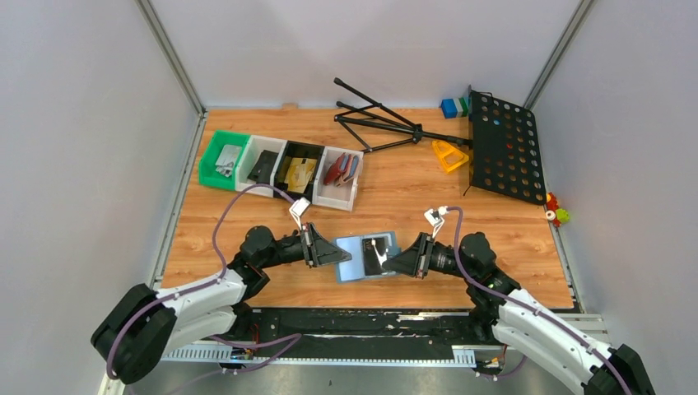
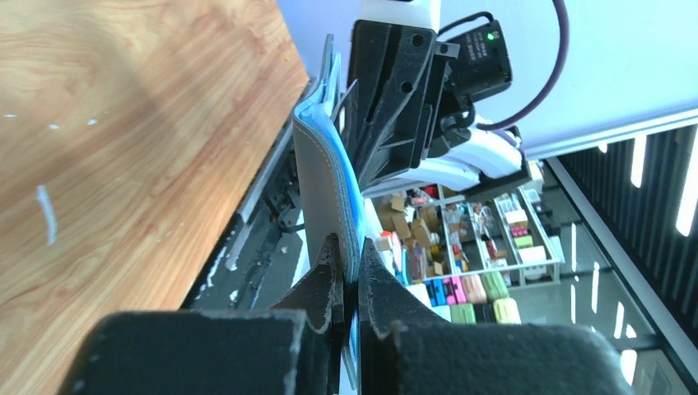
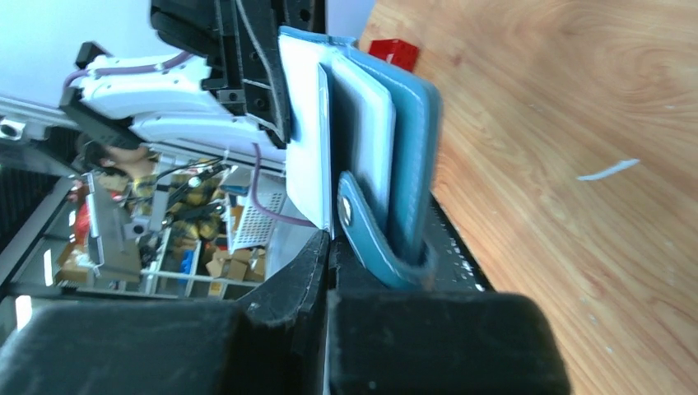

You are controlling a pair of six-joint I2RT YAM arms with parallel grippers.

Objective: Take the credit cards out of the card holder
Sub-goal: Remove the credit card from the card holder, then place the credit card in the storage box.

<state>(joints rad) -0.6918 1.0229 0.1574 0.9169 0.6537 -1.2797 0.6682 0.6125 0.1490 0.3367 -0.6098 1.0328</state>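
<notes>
We have the card holder (image 2: 317, 164) up in the air between the two arms, opened out and clear of the table (image 1: 428, 197) below. One edge is nipped in the left gripper (image 2: 347, 257), whose jaws are pressed onto the leather, the blue layers running straight out ahead of its fingertips. The opposite edge sits right at the tips of the right gripper (image 3: 329, 247). That gripper is pressed fully together, and as far as we can tell the thin edge caught in its seam is a pale credit card (image 3: 303, 148) standing proud of its slot. The wallet's snap strap (image 3: 372, 234) curls just beside the fingers on the outer side. A second pale panel lies just beyond the card, and we cannot tell whether it is another card or the lining. We judge the holder light and soft: it bows along its length from the left gripper's view, so it will flex and follow any pull rather than resist it. The card should be the opposite, thin, stiff and smooth, easy to lose from a shallow pinch and held mainly by the slot's friction. We would grip it squarely on its exposed edge, keep the strap out of the jaws, and have the left gripper clamp the half that carries the slot
</notes>
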